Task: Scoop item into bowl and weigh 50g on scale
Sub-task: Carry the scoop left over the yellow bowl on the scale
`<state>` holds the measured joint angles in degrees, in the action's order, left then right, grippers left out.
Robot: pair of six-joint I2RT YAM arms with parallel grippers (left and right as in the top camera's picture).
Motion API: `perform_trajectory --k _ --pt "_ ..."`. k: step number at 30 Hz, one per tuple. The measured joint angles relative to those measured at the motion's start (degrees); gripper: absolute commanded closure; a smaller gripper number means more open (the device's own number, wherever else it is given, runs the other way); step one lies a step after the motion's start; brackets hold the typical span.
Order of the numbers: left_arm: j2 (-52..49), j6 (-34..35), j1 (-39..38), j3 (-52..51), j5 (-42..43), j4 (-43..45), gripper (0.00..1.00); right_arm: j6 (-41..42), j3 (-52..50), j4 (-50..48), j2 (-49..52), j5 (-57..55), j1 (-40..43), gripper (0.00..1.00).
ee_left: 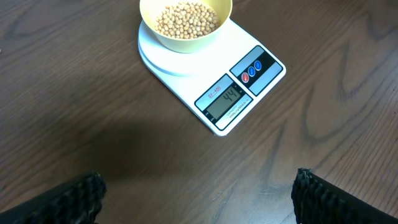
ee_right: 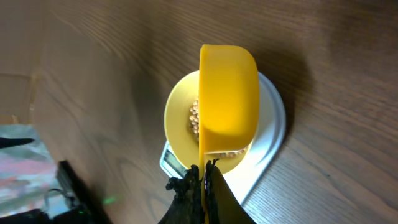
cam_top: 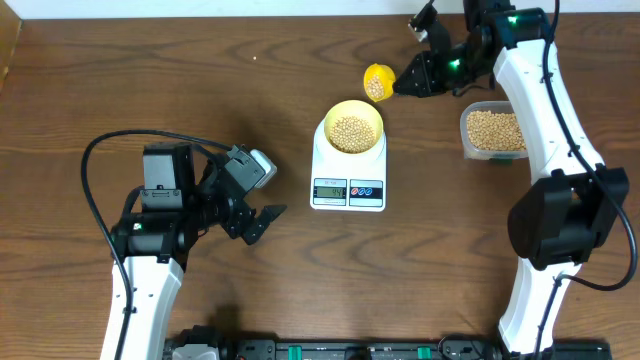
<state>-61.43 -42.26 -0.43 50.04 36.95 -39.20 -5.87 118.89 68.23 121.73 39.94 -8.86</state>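
While the right gripper (ee_right: 203, 180), pinched tight on the yellow scoop (ee_right: 228, 93), hovers at the bowl's (ee_left: 186, 45) far right, trickle beans (ee_left: 185, 17) in gently: the scale (ee_left: 225, 99) reads 44.

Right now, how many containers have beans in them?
3: the pale yellow bowl on the scale, the clear tub to the scale's right, and the yellow scoop in the right gripper. No others seen.

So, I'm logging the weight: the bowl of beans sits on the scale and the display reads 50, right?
Not quite. The bowl of beans does sit on the scale, but the display reads 44, not 50. The left wrist view shows the digits clearly.
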Motion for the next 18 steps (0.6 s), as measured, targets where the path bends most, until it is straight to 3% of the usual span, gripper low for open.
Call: perform_trajectory --k 18 --pt "0.0 0.0 0.0 0.0 0.0 0.0 0.02 -4.2 0.2 2.6 0.0 -8.4 -9.2 0.99"
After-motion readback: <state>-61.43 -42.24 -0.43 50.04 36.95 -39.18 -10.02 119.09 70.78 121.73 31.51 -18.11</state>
